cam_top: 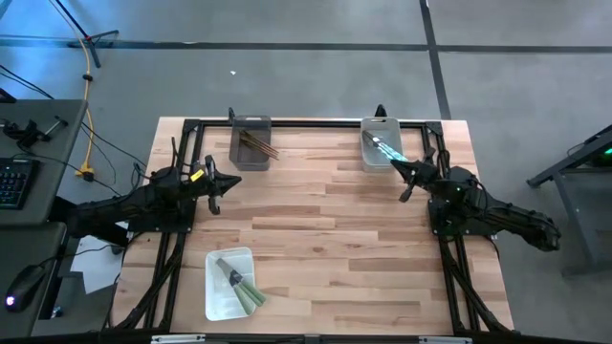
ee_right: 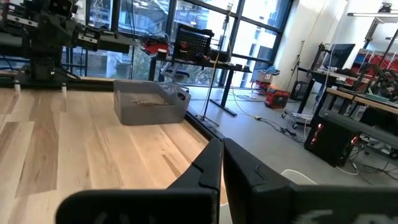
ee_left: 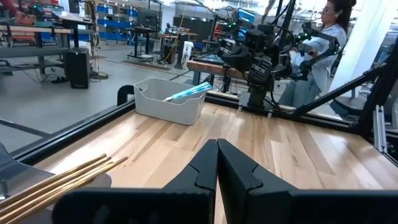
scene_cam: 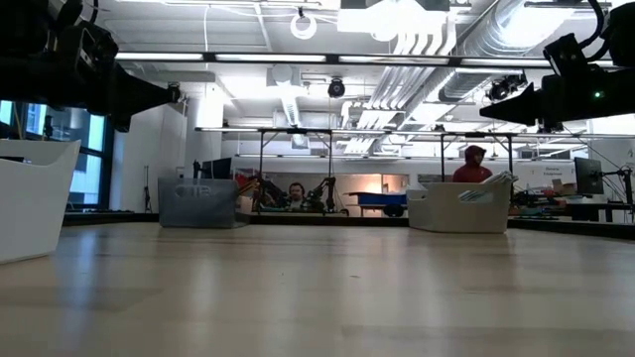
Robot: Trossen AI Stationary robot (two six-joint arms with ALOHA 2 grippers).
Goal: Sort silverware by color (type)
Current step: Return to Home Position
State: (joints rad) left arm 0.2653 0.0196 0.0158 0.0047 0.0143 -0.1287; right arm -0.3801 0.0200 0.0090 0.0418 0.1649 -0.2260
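Three bins, all loaded; no silverware lies loose on the light wooden tabletop (cam_top: 325,239). High view: left gripper (cam_top: 225,182) and right gripper (cam_top: 402,175) hover over the table. Just ahead of the left jaws and off to one side, the dark rectangular bin (cam_top: 236,158) holds thin brown stick-like utensils (cam_top: 258,145). Close by the right jaws, pale-teal utensils (cam_top: 384,147) lie in the light grey bin (cam_top: 367,155). The green-handled knives (cam_top: 247,291) are in the white bin (cam_top: 218,296), well apart from both. Risk, as I judge it: the teal ends poke past the rim, so a low homeward swing of the right arm could clip them and tip the bin. Low view adds height: both arms ride well above the table, and the teal ends jut over the rim. Left wrist view: jaws pressed together, empty, with the brown ends close beside them, plainer here than from overhead. Right wrist view: jaws likewise pressed together, nothing pinched, dark bin ahead.
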